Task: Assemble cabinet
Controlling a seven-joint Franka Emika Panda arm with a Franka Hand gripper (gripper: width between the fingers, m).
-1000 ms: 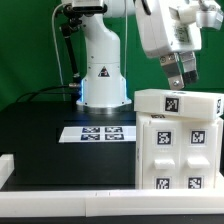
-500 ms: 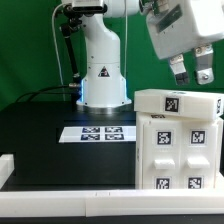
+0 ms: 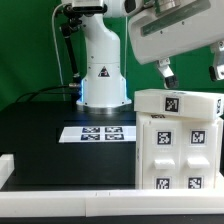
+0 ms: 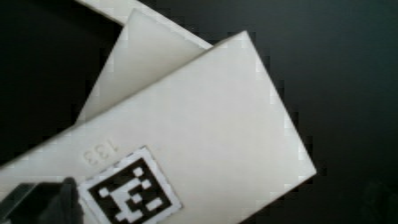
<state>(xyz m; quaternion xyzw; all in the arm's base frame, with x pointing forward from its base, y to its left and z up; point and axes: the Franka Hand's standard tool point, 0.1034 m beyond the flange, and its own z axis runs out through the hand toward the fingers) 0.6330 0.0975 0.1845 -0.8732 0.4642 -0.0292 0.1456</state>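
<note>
Robotics lab — green backdrop (image 3: 35, 50), black table (image 3: 40, 135), marker board (image 3: 98, 132), fixed arm base (image 3: 102, 75)

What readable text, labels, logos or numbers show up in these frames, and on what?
No readable words, only one number.
Robot base: small triangular sign, too small to read.
Cabinet: square black-and-white tags, patterns only.
Marker board: same kind of tags, no text.
Wrist view: faint embossed mark on the white panel, reading 133.
</note>
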